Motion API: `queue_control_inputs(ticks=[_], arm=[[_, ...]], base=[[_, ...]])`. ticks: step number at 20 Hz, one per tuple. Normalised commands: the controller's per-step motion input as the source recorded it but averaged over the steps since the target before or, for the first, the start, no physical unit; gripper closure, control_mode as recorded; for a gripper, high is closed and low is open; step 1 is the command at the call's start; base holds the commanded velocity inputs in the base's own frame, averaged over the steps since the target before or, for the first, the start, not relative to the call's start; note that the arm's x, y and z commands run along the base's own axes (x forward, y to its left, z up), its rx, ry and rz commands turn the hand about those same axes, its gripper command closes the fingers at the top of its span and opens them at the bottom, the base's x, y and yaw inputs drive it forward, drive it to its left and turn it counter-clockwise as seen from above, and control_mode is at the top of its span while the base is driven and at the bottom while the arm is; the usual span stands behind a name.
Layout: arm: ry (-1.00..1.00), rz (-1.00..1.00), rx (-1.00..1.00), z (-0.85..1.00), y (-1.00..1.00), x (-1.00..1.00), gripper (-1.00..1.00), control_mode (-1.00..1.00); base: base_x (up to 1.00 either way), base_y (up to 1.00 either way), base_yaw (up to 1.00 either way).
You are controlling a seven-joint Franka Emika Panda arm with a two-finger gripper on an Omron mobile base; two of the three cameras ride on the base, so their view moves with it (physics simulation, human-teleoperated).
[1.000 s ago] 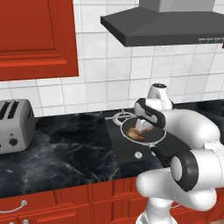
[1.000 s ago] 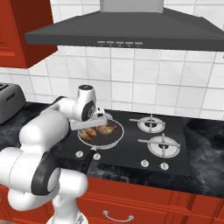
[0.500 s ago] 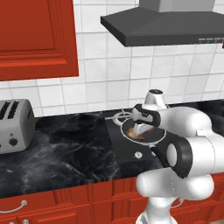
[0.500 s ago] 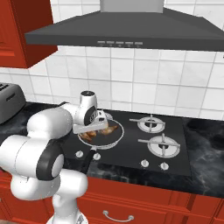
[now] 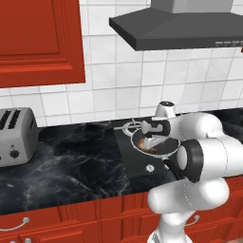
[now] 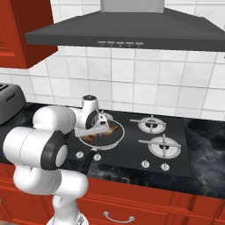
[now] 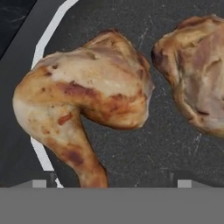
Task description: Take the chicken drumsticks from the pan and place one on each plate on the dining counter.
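Observation:
Two golden-brown chicken drumsticks lie in the pan [image 7: 166, 144]. In the hand view one drumstick [image 7: 83, 100] lies left of centre, its bone end reaching down between my fingertips. The other drumstick [image 7: 197, 70] lies at the right edge. My gripper [image 7: 114, 181] is open, low over the pan, jaws wide on either side of the left drumstick's bone end and touching nothing. From the base the gripper [image 5: 152, 137] hangs over the pan [image 5: 161, 148] on the hob's front left burner. From the other side the pan [image 6: 105, 137] shows the meat [image 6: 112, 129]. The plates and dining counter are out of view.
A silver toaster [image 5: 16, 135] stands far left on the black counter. Two bare burners [image 6: 151, 123] [image 6: 162, 146] lie right of the pan, with knobs [image 6: 145, 164] along the hob's front. The range hood [image 5: 190, 28] hangs overhead. The pan's black handle [image 6: 88, 160] points toward my base.
The hand has come down closer to the pan, and the arm's elbow has swung in. The drumsticks and the pan have not moved. The jaws stay wide.

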Motion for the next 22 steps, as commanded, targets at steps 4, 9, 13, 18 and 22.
queue_control_inputs(ticks=[4,9,13,18,22], arm=[[0.00,0.00,0.00,-0.16,0.00,0.00,-1.00,-1.00],[0.00,0.00,0.00,-0.15,0.00,0.00,-1.00,-1.00],[0.00,0.00,0.00,-0.16,0.02,0.00,-1.00,-1.00],[-0.01,0.00,0.00,-0.14,0.03,0.03,-1.00,-1.00],[-0.03,0.00,0.00,-0.11,0.00,0.00,-1.00,-1.00]], base=[[0.00,0.00,0.00],[0.00,0.00,0.00],[0.00,0.00,0.00],[0.00,0.00,0.00],[0.00,0.00,0.00]])
